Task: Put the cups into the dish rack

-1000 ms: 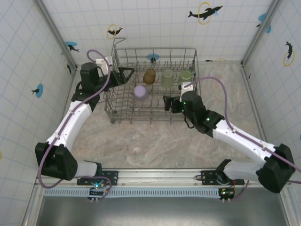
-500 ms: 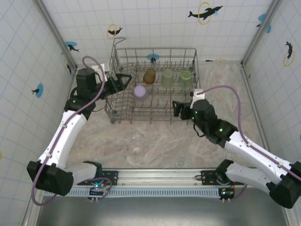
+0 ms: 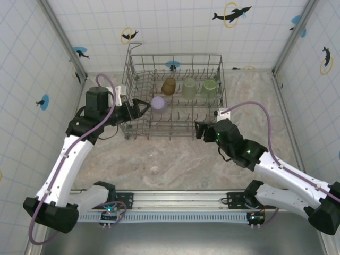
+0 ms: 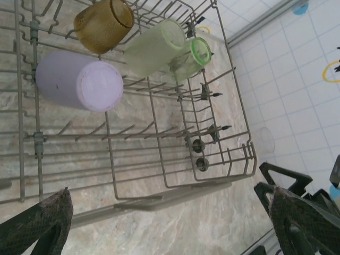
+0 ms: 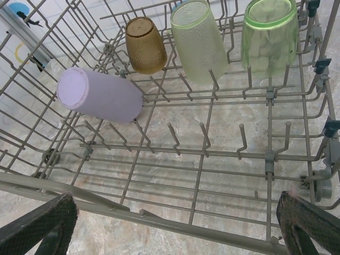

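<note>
Already 4 cups sit in the dish rack (image 3: 175,55): the amber cup (image 3: 169,85) and 2 green cups (image 3: 189,87) along its far edge, the lavender cup (image 3: 158,103) nearer its left edge. The left gripper (image 3: 139,108) and right gripper (image 3: 198,130) hang spread and empty. Loading seems mostly done, though I cannot tell whether any clear cups are left.
</note>
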Action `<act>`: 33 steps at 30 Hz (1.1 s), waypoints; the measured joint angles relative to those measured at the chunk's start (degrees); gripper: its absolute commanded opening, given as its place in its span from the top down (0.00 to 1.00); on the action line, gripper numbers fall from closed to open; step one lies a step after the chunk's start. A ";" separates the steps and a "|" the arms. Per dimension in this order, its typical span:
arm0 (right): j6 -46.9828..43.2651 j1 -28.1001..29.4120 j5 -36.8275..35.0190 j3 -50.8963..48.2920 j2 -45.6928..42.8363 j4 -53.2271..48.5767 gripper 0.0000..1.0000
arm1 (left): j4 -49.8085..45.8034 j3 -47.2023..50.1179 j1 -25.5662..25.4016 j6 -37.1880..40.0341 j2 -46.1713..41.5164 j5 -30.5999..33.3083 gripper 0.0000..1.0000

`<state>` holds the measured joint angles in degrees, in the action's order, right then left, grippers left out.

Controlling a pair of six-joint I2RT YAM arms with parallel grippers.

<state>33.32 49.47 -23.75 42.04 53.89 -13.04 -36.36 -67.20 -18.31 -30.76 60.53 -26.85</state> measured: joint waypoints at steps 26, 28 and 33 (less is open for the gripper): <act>-0.90 1.11 -4.44 2.47 4.81 -0.68 0.00 | -9.79 18.29 -2.12 6.80 -8.90 0.02 0.03; -1.20 0.66 -4.35 2.47 4.94 -0.68 0.00 | -10.51 19.45 -2.99 6.82 -8.15 0.26 0.02; -1.62 -0.72 -3.50 2.47 5.44 -0.68 0.00 | -11.58 21.57 -8.66 6.82 -5.64 1.95 0.03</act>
<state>31.70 48.75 -27.24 44.51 59.33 -13.72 -47.94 -45.63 -26.96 -23.94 54.89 -24.91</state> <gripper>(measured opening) 0.995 0.974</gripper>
